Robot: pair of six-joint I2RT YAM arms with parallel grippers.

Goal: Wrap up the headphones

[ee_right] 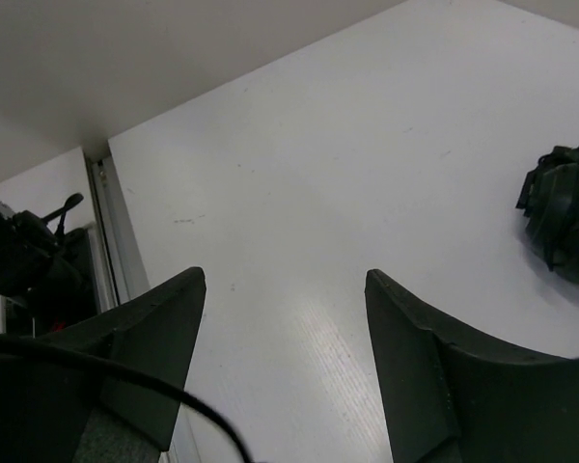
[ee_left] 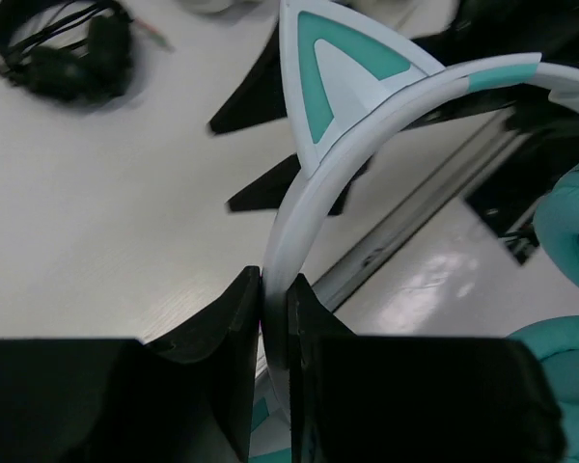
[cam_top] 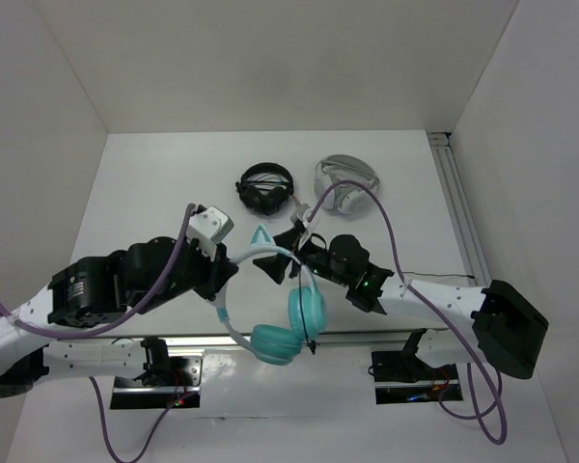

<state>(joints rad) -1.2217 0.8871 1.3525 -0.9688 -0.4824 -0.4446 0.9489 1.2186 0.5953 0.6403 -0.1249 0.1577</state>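
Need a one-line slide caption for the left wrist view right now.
Left pincer shut on the pale headband of the teal cat-ear headphones; black headphones lie on the white table behind.

Teal cat-ear headphones (cam_top: 270,343) aloft, near table edge

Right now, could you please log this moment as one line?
left claw: shut on headphones at headband | right claw: open, holding nothing

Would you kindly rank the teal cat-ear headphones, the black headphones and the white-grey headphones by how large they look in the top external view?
1. The teal cat-ear headphones: clearly largest, though they are lifted, so nearness to the camera may flatter them.
2. The black headphones and the white-grey headphones: about alike, so I would not rank them.
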